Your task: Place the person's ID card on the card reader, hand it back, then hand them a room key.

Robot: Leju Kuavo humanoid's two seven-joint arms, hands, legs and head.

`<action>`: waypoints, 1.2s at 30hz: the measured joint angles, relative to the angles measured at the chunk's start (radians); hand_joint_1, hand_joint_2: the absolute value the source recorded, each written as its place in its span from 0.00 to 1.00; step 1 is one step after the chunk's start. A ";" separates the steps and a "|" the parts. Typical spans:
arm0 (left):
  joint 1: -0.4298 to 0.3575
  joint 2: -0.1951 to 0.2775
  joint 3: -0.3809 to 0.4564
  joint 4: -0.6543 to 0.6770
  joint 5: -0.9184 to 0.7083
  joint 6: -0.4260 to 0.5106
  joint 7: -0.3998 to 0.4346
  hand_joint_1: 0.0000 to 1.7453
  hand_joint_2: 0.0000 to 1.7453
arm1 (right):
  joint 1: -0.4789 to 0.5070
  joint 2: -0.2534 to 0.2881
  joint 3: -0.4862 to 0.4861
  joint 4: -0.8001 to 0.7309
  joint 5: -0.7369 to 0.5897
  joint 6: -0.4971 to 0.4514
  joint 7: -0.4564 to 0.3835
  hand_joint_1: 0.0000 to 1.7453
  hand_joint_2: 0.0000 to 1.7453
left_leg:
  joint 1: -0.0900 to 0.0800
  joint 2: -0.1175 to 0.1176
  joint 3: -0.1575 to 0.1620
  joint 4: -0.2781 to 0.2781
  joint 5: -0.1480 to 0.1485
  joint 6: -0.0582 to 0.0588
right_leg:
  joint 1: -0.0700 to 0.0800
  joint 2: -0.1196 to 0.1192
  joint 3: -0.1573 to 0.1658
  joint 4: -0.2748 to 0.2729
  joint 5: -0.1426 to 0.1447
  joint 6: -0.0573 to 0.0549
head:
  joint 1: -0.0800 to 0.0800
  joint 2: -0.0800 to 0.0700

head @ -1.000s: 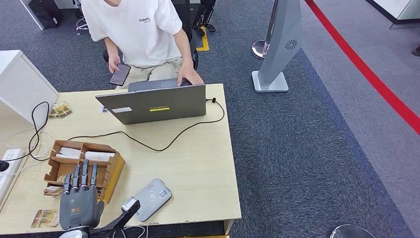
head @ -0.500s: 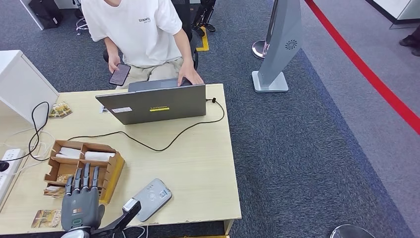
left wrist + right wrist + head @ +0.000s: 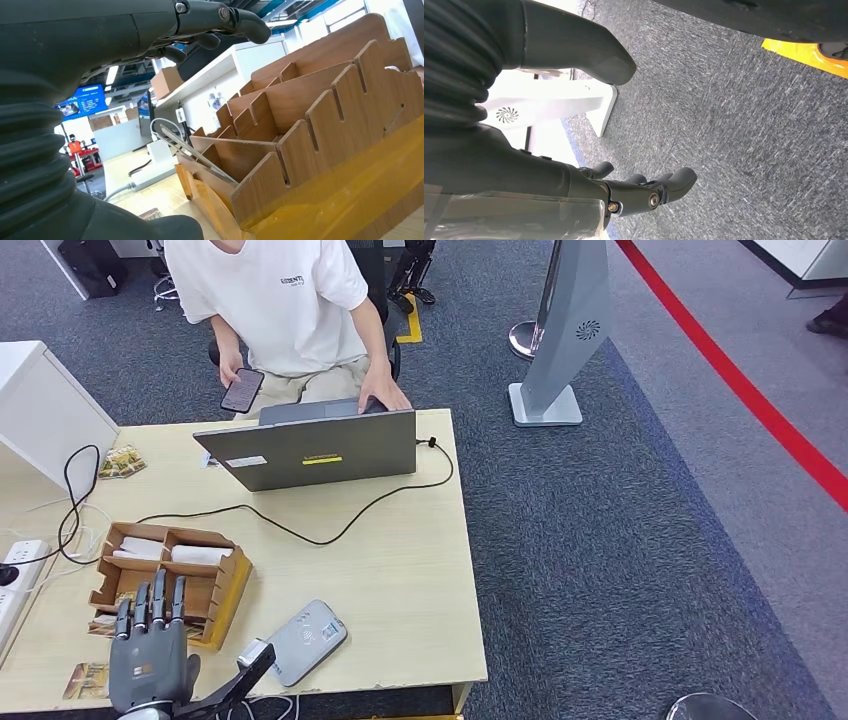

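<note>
With fingers spread and holding nothing, left hand (image 3: 148,658) over the wooden organiser (image 3: 225,592) at the desk's (image 3: 400,570) near edge, card reader (image 3: 303,640) just beside. Past the desk, grey carpet (image 3: 620,540) with a red barrier belt above it. Right wrist view: right hand (image 3: 644,192) empty, fingers loosely apart, above carpet.

a brown wooden organizer (image 3: 215,575), a grey card reader (image 3: 310,639) and a black cable (image 3: 330,533) are seen on the pale tabletop (image 3: 400,570).
</note>
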 joint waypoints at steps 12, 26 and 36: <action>0.020 -0.003 0.043 -0.012 0.000 0.004 -0.055 0.00 1.00 | 0.000 0.000 0.000 0.000 0.005 0.001 0.000 0.00 1.00 | 0.000 0.000 0.000 0.000 0.000 0.000 | 0.000 0.000 0.000 0.000 0.000 0.000 | 0.000 0.000; 0.021 -0.021 0.091 -0.010 0.000 0.006 -0.083 0.00 1.00 | 0.000 0.000 0.000 0.000 0.006 0.001 0.003 0.00 1.00 | 0.000 0.000 0.000 0.000 0.000 0.000 | 0.000 0.000 0.000 0.000 0.000 0.000 | 0.000 0.000; 0.021 -0.026 0.095 -0.007 0.000 0.006 -0.087 0.00 1.00 | 0.000 0.000 0.000 0.000 0.006 0.002 0.004 0.00 1.00 | 0.000 0.000 0.000 0.000 0.000 0.000 | 0.000 0.000 0.000 0.000 0.000 0.000 | 0.000 0.000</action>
